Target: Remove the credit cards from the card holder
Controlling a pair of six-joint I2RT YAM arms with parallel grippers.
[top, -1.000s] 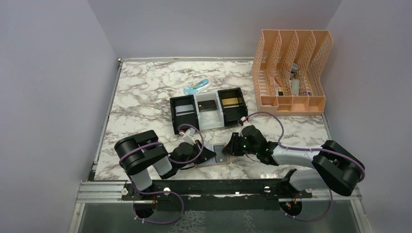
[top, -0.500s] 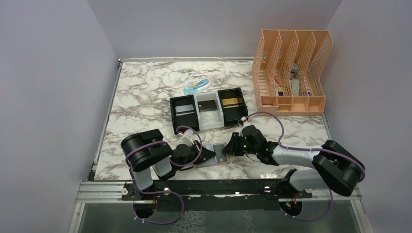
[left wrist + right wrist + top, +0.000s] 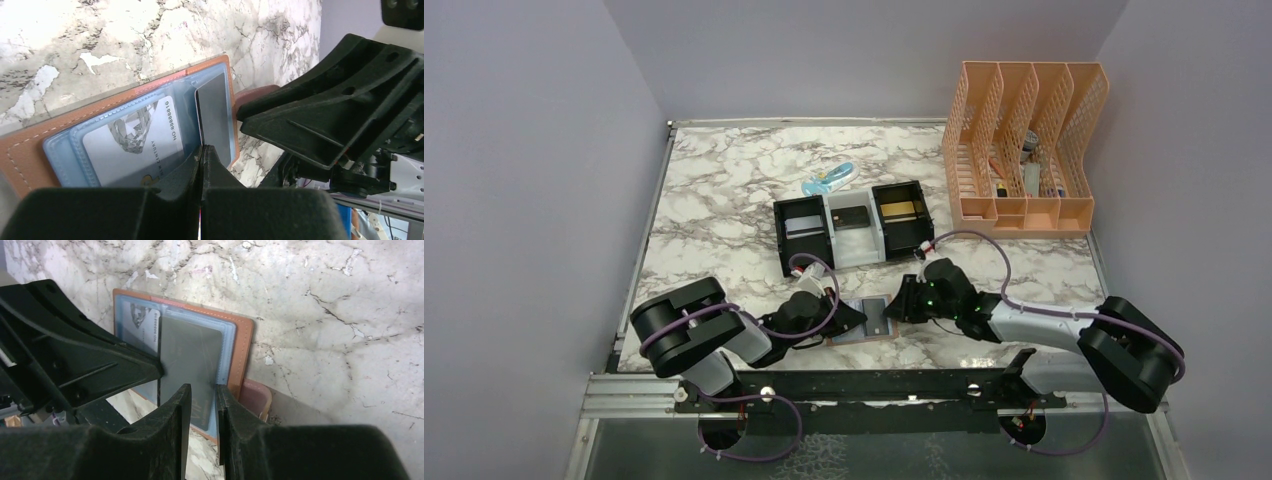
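Left jaws together on card holder (image 3: 17, 152), right jaws narrowly apart over grey card (image 3: 192, 350)

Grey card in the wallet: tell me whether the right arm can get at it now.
Probably yes. The right end effector hangs over the outer end of the grey card, fingers slightly apart; the shut left end effector presses the wallet beside it, not across it.

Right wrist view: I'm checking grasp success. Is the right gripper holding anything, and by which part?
Nothing clearly held: the right gripper has jaws slightly apart, fingertips at the near edge of the dark grey card, seen face-on between them.
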